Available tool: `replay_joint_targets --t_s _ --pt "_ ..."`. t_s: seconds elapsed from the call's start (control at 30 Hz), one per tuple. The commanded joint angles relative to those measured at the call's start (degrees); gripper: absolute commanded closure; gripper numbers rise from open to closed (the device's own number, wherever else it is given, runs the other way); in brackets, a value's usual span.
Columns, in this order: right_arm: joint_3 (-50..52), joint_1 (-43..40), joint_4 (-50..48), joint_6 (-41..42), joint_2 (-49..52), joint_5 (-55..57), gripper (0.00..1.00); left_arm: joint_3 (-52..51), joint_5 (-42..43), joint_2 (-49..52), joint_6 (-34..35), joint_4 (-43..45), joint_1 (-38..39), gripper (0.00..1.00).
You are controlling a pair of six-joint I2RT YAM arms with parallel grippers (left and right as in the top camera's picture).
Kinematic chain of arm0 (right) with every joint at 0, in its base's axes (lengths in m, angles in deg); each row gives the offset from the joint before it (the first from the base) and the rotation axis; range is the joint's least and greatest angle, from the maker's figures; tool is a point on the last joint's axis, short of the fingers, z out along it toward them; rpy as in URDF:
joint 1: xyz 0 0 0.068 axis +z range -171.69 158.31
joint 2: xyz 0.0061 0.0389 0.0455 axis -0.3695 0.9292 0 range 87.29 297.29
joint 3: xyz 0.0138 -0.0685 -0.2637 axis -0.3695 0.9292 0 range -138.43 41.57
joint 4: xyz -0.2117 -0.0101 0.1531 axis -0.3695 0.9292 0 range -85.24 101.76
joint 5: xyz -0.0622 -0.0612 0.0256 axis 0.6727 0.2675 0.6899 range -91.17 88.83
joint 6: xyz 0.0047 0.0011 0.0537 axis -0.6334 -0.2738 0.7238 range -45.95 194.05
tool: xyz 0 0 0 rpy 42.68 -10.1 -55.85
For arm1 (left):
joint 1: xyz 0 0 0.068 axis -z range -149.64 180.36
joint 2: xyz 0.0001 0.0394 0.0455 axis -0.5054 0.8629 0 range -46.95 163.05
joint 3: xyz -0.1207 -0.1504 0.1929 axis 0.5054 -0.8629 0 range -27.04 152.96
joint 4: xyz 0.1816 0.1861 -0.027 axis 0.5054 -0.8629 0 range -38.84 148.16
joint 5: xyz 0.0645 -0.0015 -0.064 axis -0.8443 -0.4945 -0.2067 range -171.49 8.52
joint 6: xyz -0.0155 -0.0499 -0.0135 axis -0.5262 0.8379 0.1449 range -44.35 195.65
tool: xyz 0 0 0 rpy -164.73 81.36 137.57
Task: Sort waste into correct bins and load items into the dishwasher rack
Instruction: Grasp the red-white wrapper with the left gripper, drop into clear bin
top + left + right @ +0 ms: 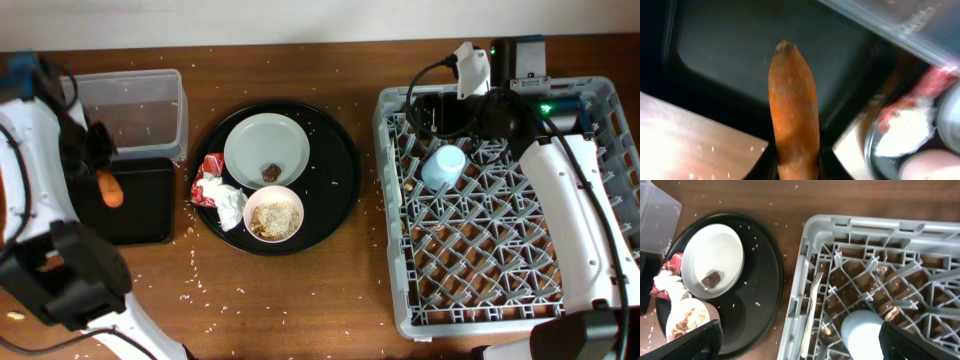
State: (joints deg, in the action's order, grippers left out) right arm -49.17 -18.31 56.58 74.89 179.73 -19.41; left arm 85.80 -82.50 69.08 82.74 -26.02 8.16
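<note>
My left gripper [105, 170] is shut on the orange carrot piece [111, 188] and holds it above the shallow black rectangular tray [145, 215]. In the left wrist view the carrot [792, 110] hangs over that tray [730, 50]. The clear tub [130, 108] stands just behind. The grey plate [262, 145] bears the brown lump [270, 172]. The white bowl [274, 215] holds scraps. The red wrapper [211, 168] and white napkin [230, 205] lie beside it. The light-blue cup [443, 166] sits in the dishwasher rack [400, 250]. My right gripper [800, 330] is open and empty above the rack's far left part, by the cup [865, 332].
The plate, bowl, wrapper and napkin all lie on a large round black tray [335, 185] at the table's middle. Pale rice-like scraps [195, 265] are scattered over the wooden table. A white utensil [810, 307] lies in the rack along its left wall.
</note>
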Motion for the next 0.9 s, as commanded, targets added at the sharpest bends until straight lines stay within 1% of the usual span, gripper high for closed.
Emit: replay_joint_targets --t_s 0.0,0.03,0.1,0.13,0.17,0.23,0.27,0.3,0.37,0.4,0.47,0.5,0.57,0.6,0.67,0.7,0.73,0.8,0.87 --pt "-0.2 0.0 -0.1 0.0 0.2 0.3 0.01 -16.2 -0.5 0.1 6.7 13.9 -5.4 0.99" --pt "-0.2 0.0 -0.1 0.0 0.2 0.3 0.01 -20.2 -0.5 0.1 9.3 20.0 -6.8 1.0" --pt "-0.2 0.0 0.1 0.0 0.2 0.3 0.01 -26.6 -0.5 0.1 11.3 28.3 -7.6 0.99" --pt "-0.2 0.0 0.3 0.0 0.2 0.3 0.01 -30.3 -0.5 0.1 11.3 32.4 -7.6 0.83" --pt "-0.2 0.0 0.3 0.0 0.2 0.3 0.01 -31.6 -0.5 0.1 11.3 33.9 -7.6 0.68" --pt "-0.2 0.0 0.3 0.0 0.2 0.3 0.01 -32.2 -0.5 0.1 11.3 35.5 -7.6 0.46" --pt "-0.2 0.0 0.3 0.0 0.2 0.3 0.01 -31.4 -0.5 0.0 11.3 35.5 -7.6 0.41" --pt "-0.2 0.0 0.3 0.0 0.2 0.3 0.01 -30.0 -0.3 -0.1 11.0 34.8 -7.6 0.38" --pt "-0.2 0.0 0.2 0.0 0.2 0.3 0.01 -22.9 -0.3 -1.2 6.3 29.8 -7.3 0.38" --pt "-0.2 0.0 0.3 0.0 0.2 0.3 0.01 -17.6 -0.3 -2.2 3.2 26.1 -6.5 0.38" --pt "-0.2 0.0 0.2 0.0 0.2 0.3 0.01 -10.1 -0.2 -3.8 -1.6 21.6 -3.0 0.38" --pt "-0.2 0.0 0.3 0.0 0.2 0.3 0.01 -8.4 1.4 -4.2 -5.4 21.0 0.1 0.37" --pt "-0.2 0.0 0.3 0.0 0.2 0.3 0.01 -8.5 7.1 -4.3 -14.3 21.0 5.6 0.37" --pt "-0.2 0.0 0.3 0.0 0.2 0.3 0.01 -8.9 8.3 -3.8 -18.6 20.8 9.6 0.35" --pt "-0.2 0.0 0.3 0.0 0.2 0.3 0.01 -10.4 8.3 -2.4 -27.3 19.9 18.0 0.27" --pt "-0.2 0.0 0.3 0.0 0.2 0.3 0.01 -11.8 8.3 -2.0 -30.8 19.8 20.6 0.24" --pt "-0.2 0.0 0.3 0.0 0.2 0.3 0.01 -13.8 7.7 -1.4 -35.1 19.9 23.6 0.23" --pt "-0.2 0.0 0.6 0.0 0.2 0.3 0.01 -16.5 4.0 0.4 -36.8 20.7 27.1 0.23" --pt "-0.2 0.0 1.2 -0.2 0.2 0.7 0.01 -17.0 3.2 2.4 -36.7 20.7 27.4 0.24"
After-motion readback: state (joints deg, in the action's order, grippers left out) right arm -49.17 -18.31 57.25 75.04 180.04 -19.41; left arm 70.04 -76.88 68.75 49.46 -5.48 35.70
